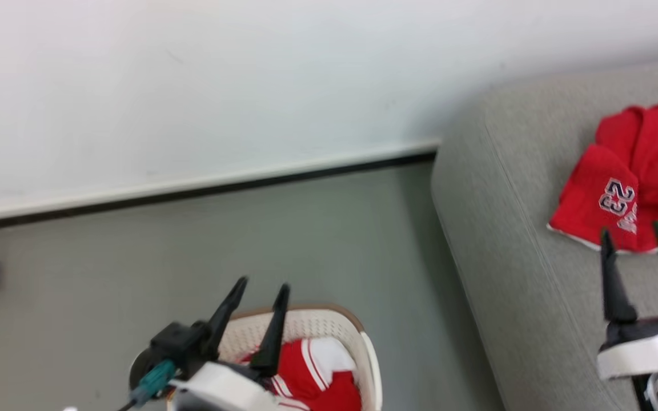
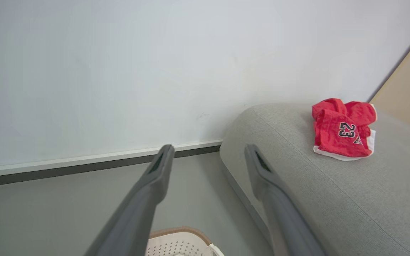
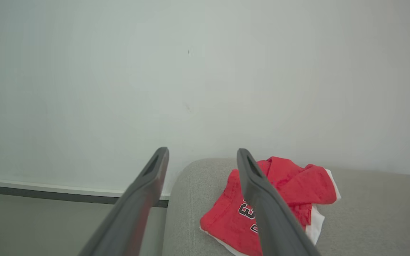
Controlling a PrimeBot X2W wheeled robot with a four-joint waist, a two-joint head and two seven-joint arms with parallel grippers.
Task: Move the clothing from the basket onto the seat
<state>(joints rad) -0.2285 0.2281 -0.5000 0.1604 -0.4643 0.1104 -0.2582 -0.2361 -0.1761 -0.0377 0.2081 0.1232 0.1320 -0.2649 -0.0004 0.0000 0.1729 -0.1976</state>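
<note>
Abutting the white wall (image 1: 192, 85), grey floor (image 1: 249, 240) meets seat (image 1: 512, 240).

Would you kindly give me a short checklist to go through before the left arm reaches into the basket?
1. Left gripper open and empty: ok.
2. Right gripper open, holding nothing: ok.
3. Number 23 garment lying on the seat: ok.
4. Basket emptied: not ok, a striped red garment lies inside.
5. Left gripper above the basket: ok.
6. More clothing under that garment: cannot tell.
</note>
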